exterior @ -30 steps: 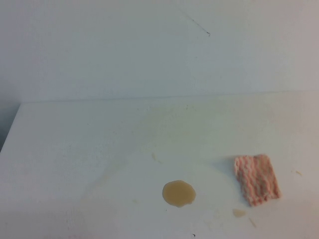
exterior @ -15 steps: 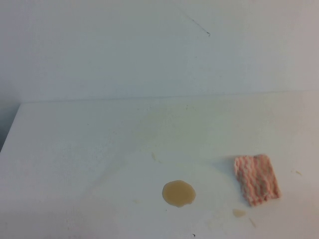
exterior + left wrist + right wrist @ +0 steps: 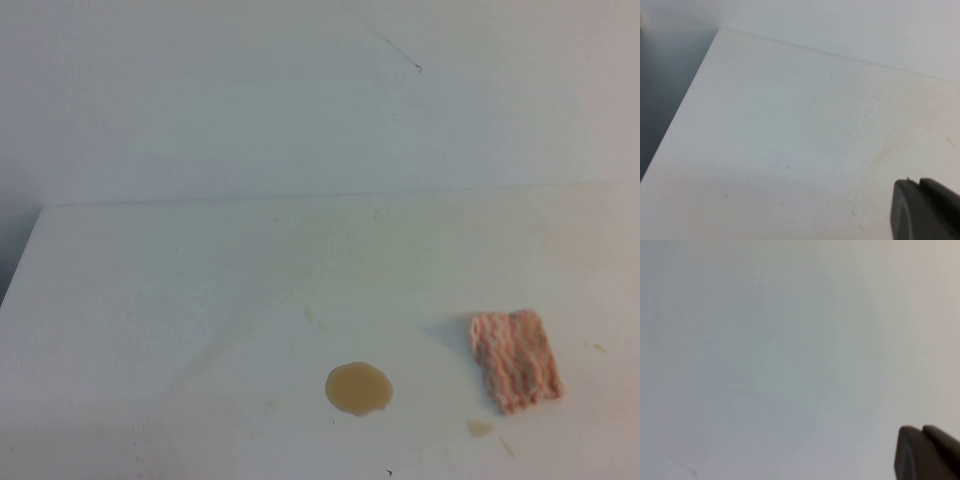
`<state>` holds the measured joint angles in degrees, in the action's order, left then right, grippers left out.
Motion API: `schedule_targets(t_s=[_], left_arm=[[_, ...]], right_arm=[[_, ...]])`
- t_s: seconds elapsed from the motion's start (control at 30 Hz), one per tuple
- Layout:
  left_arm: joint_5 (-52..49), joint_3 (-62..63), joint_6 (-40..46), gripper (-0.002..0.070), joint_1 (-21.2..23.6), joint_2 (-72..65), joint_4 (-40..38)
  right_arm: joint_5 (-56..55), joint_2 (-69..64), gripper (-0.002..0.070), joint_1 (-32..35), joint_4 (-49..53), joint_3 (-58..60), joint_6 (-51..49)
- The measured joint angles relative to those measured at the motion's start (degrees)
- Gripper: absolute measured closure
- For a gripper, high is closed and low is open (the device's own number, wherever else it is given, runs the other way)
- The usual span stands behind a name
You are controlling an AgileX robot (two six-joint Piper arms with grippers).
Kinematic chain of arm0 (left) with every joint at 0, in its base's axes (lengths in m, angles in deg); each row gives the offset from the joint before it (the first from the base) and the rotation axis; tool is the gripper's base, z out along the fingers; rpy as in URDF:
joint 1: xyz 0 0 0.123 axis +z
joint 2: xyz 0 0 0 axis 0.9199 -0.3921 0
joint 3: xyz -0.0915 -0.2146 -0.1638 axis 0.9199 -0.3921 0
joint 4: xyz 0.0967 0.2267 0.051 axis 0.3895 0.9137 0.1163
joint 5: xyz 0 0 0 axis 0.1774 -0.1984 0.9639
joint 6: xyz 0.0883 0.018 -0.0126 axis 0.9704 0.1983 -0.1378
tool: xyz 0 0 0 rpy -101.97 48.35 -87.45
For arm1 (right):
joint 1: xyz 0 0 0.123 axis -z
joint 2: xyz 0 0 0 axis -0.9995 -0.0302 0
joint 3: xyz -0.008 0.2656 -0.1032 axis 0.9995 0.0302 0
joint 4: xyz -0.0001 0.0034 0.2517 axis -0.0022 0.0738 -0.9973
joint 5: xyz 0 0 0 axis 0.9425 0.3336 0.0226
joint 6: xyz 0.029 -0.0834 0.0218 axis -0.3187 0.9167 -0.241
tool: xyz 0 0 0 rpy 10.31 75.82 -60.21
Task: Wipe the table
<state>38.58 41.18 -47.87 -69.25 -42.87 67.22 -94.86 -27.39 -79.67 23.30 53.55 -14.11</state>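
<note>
A pink nubbly cloth (image 3: pixel 515 360) and round tan puddle (image 3: pixel 359 388) are lying by the white table's (image 3: pixel 150 300) near edge. Its left half is offering passage.

Pink fuzzy cloth (image 3: pixel 515 361) lies flat on the white table (image 3: pixel 150 300), right of a round tan puddle (image 3: pixel 359 388).

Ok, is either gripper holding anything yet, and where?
Nothing is held. The left gripper and right gripper are both shut and empty, out of the high view; the pink cloth lies loose on the table.
</note>
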Motion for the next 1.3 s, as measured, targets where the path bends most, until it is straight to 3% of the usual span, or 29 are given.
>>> schedule_targets(t_s=[0.13, 0.27, 0.67, 1.03, 1.3], left_arm=[[0.0, 0.0, 0.0, 0.0676, 0.0, 0.0, 0.0], [0.0, 0.0, 0.0, 0.0676, 0.0, 0.0, 0.0], [0.0, 0.0, 0.0, 0.0676, 0.0, 0.0, 0.0], [0.0, 0.0, 0.0, 0.0676, 0.0, 0.0, 0.0], [0.0, 0.0, 0.0, 0.0676, 0.0, 0.0, 0.0]], right_arm=[[-8.0, 0.0, 0.0680, 0.0, 0.0, -0.3, -0.1], [-5.3, 0.0, 0.0680, 0.0, 0.0, -4.0, -0.4], [24.4, -2.9, 0.0680, 0.0, 0.1, -19.8, -0.1], [35.4, -22.2, 0.0680, 0.0, -8.5, -29.8, -0.1], [58.7, -38.0, 0.0680, 0.0, -20.2, -42.6, 11.6]])
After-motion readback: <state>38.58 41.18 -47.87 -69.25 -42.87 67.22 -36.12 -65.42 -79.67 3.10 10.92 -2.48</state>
